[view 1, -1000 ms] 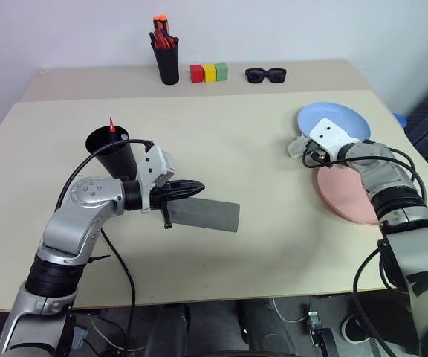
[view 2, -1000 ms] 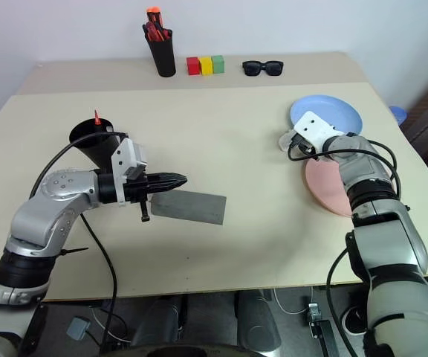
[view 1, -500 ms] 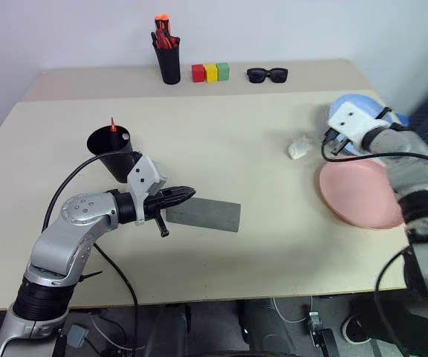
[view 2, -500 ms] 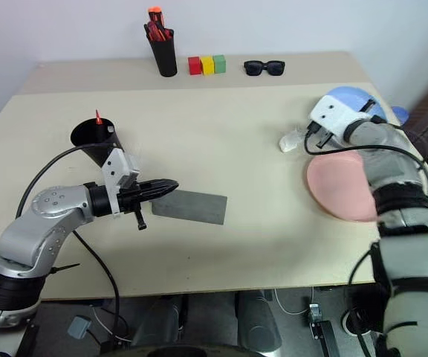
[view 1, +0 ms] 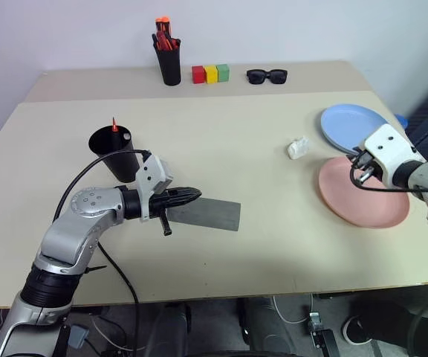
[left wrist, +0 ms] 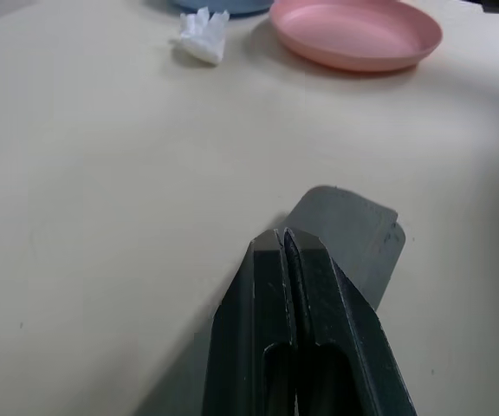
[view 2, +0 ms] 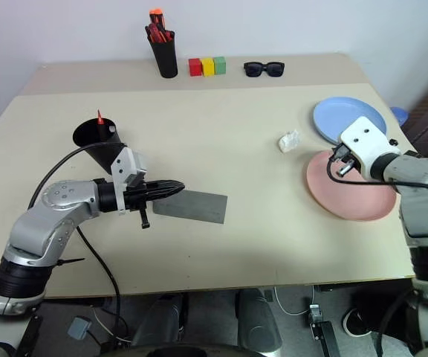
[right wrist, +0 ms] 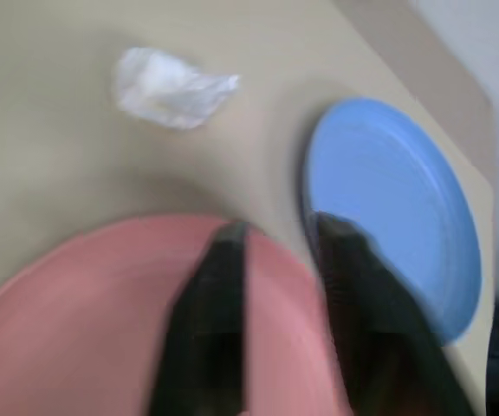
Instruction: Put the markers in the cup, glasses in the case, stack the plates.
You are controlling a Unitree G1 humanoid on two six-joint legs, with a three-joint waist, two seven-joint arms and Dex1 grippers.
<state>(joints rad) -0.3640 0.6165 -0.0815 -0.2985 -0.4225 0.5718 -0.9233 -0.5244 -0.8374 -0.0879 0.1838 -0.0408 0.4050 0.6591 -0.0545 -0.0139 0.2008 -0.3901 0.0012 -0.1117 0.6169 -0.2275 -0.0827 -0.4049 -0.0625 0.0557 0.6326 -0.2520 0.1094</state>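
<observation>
The right gripper [right wrist: 275, 238] has pulled back from the light blue plate [view 2: 350, 119], fingers now parted and empty over the pink plate [view 2: 351, 195]. The blue one lies just beyond those fingertips, beside the pink, so the plates are not stacked. The left gripper [left wrist: 285, 238], fingers pressed together, rests over the near end of the grey case [view 1: 208, 214]. Behind it the black cup [view 1: 114, 153] shows a red marker tip [view 1: 113, 125]; I can't tell what else it holds.
</observation>
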